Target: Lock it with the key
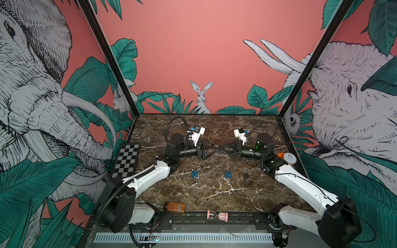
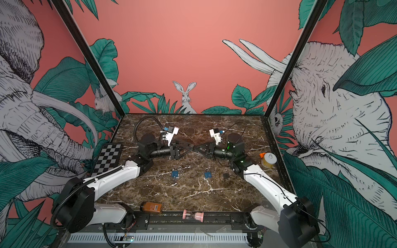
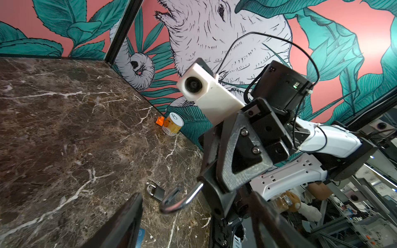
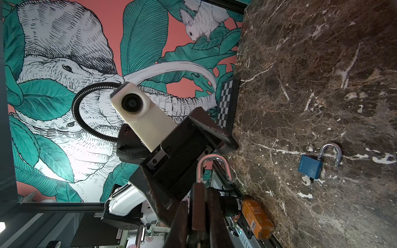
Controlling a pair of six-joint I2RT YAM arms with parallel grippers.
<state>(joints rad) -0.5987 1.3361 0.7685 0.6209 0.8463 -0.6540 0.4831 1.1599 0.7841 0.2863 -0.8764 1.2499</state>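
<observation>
Brown marble surface point(image 1: 214, 193), padlock point(image 4: 198, 206) raised above it.
Right end effector point(image 4: 198, 196) clenches the lock body; left end effector point(image 3: 196, 214), released, straddles its open shackle point(image 3: 178, 203).

A robotics lab booth — calibration checkerboard point(image 1: 126, 160) (mural panels point(image 1: 214, 43) around).

No legible text. Amber bottle point(image 4: 256, 216) label print too blurred; blue padlock point(image 4: 310, 166) round emblem unreadable.
</observation>
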